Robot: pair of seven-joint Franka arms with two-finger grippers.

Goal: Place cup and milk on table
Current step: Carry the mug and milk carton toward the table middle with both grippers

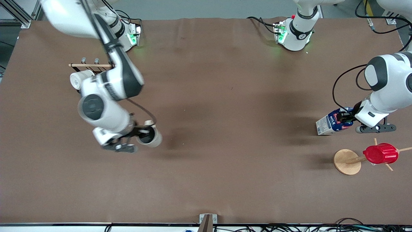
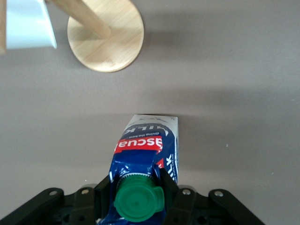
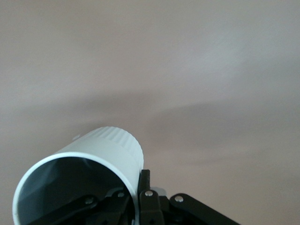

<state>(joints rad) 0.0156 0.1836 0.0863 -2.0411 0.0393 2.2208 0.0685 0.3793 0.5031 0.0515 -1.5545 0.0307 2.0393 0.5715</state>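
Right pincer (image 1: 141,133) clamps the rim of one smooth off-white cylindrical cup (image 1: 150,137), held tilted in the air over the matte brown desk (image 1: 225,96). Left pincer (image 1: 346,117) grips one glossy blue-and-white milk (image 1: 331,122) carton near its ribbed round green cap (image 2: 139,202), beside a round-based wooden stand (image 1: 347,161) bearing one ribbed red cup (image 1: 380,153).

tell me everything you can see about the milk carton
The milk is a small blue-and-white carton with a round green cap, a red logo band and the word MILK. It looks like coated card. The left gripper is shut on its top by the cap, holding it tilted over the table near the wooden stand.
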